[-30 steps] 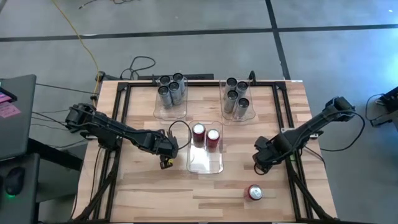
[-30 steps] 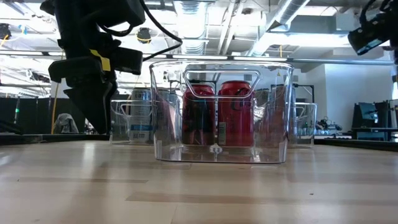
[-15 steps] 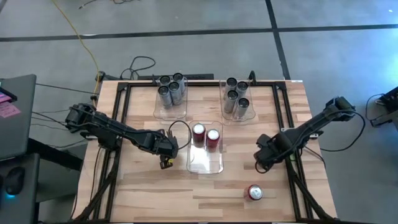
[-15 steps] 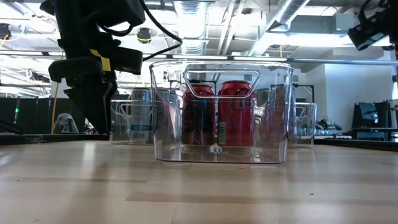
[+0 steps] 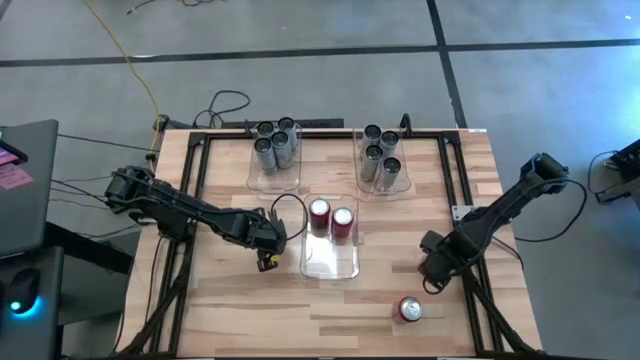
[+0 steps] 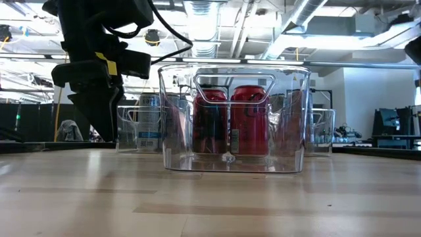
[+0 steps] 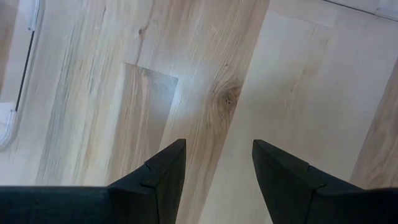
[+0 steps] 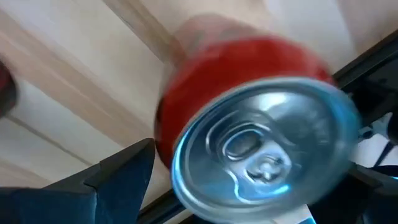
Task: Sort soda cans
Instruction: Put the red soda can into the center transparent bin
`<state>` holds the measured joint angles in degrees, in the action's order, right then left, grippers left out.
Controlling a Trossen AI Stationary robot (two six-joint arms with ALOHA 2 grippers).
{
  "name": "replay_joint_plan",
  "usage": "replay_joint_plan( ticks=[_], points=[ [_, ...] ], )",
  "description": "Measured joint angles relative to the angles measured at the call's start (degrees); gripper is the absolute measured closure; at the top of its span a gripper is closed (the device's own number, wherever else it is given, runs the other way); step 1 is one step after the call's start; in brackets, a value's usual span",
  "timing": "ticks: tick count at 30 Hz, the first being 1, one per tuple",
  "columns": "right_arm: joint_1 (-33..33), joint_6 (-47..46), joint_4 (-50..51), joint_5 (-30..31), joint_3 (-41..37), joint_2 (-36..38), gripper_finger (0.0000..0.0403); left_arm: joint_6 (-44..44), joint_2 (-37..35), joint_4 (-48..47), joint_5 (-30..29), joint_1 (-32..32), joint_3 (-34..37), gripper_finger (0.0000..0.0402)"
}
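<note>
One red soda can (image 5: pixel 410 309) with a silver top stands upright on the table near its near right corner. My right gripper (image 5: pixel 433 274) hovers open just to the far right of it. In the right wrist view another red can's top (image 8: pixel 261 149) fills the space between the spread fingers (image 8: pixel 121 174). Two red cans (image 5: pixel 331 220) stand in the middle clear bin (image 5: pixel 330 262), also seen in the low view (image 6: pixel 230 118). Several silver cans fill the two far bins (image 5: pixel 274 148) (image 5: pixel 381 155). My left gripper (image 5: pixel 268 261) (image 7: pixel 217 149) is open above bare wood, left of the middle bin.
A black frame (image 5: pixel 300 133) runs along the table's far and side edges. Cables (image 5: pixel 225 103) lie beyond the far edge. Bare wood (image 5: pixel 250 310) spreads across the near left of the table. The near half of the middle bin holds no can.
My right gripper has moved toward the table's near edge and toward the red can between its fingers, leaving the low view's upper right corner. The cans and bins have stayed in place.
</note>
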<state>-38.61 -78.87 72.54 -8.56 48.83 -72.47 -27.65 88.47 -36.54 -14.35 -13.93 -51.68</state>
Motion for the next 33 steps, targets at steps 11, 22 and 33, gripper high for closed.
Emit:
replay_joint_plan(
  ticks=[11, 22, 33],
  points=[
    [1.0, 1.56, -1.12, 3.12, -1.21, 0.13, 0.0021, -0.01, 0.0, -0.02, 0.0, 0.0, 0.0, 0.0219],
    [4.26, 5.64, -3.81, 8.31, 0.47, 0.15, 0.0042, -0.01, 0.0, -0.4, 0.02, 0.0, 0.0, 0.0219],
    [8.98, 7.57, -7.37, 11.32, 6.01, -0.08, 0.0102, -0.01, 0.0, -4.07, 0.07, 1.41, 0.02, 0.0219]
  ],
)
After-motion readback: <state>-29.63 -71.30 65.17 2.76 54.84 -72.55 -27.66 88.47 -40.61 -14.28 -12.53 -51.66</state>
